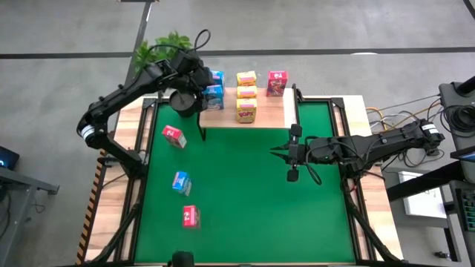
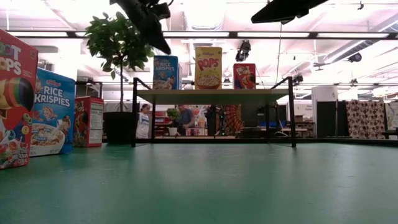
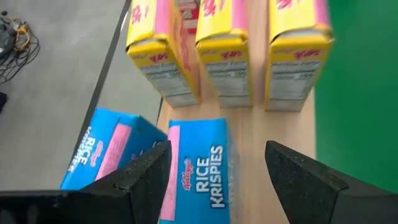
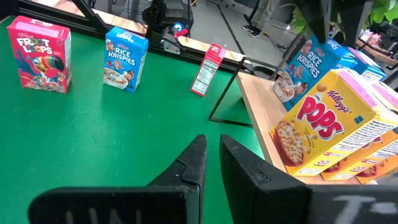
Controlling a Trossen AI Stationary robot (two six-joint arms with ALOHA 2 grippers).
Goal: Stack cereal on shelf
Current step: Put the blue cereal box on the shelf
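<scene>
The wooden shelf [image 1: 271,111] stands at the mat's far edge. On it stand two blue cereal boxes [image 1: 214,95], three yellow ones [image 1: 246,93] in a row, and one red one [image 1: 277,83]. My left gripper [image 3: 214,168] is open just above the nearer blue box [image 3: 199,171] at the shelf's left end, one finger on either side of it. In the low view the left gripper [image 2: 163,43] is above that box's top [image 2: 165,59]. My right gripper [image 1: 286,153] is shut and empty over the mat, right of centre.
Two red boxes [image 1: 174,136] [image 1: 190,216] and one blue box [image 1: 182,182] stand on the left part of the green mat [image 1: 245,200]. A potted plant [image 1: 167,46] stands behind the shelf's left end. The shelf's black legs [image 1: 203,133] reach down to the mat.
</scene>
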